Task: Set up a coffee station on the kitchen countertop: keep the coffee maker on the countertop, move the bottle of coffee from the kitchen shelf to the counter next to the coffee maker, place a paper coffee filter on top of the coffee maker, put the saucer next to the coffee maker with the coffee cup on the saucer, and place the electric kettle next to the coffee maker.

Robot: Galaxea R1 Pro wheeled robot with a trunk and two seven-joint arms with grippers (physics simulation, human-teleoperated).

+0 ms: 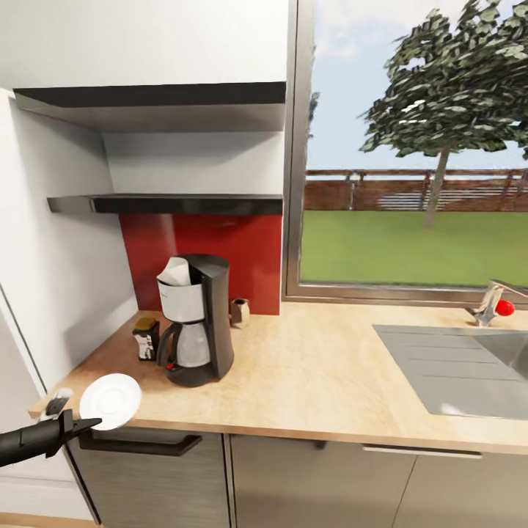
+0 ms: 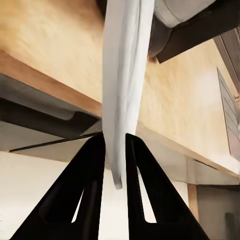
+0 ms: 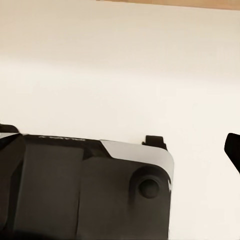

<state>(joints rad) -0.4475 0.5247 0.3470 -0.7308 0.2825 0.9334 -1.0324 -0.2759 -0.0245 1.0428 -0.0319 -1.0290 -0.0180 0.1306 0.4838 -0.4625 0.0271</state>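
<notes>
The black coffee maker [image 1: 196, 323] stands on the light-wood kitchen countertop [image 1: 315, 374] against the red backsplash, with a white paper filter [image 1: 177, 271] sticking out of its top. The bottle of coffee [image 1: 146, 338] with a gold lid stands close beside it, on the wall side. My left gripper [image 1: 86, 424] is shut on the rim of the white saucer [image 1: 110, 400], held at the counter's front left corner. The left wrist view shows the saucer [image 2: 125, 75] edge-on between the black fingers [image 2: 87, 185]. The coffee cup and the electric kettle are out of view.
A small grey-brown pot [image 1: 240, 312] sits behind the coffee maker. A steel sink [image 1: 455, 367] with a red-knobbed tap [image 1: 493, 304] is inset at the right. Two dark shelves [image 1: 169, 204] hang above the machine. The right wrist view looks down on my black base [image 3: 85, 190] and pale floor.
</notes>
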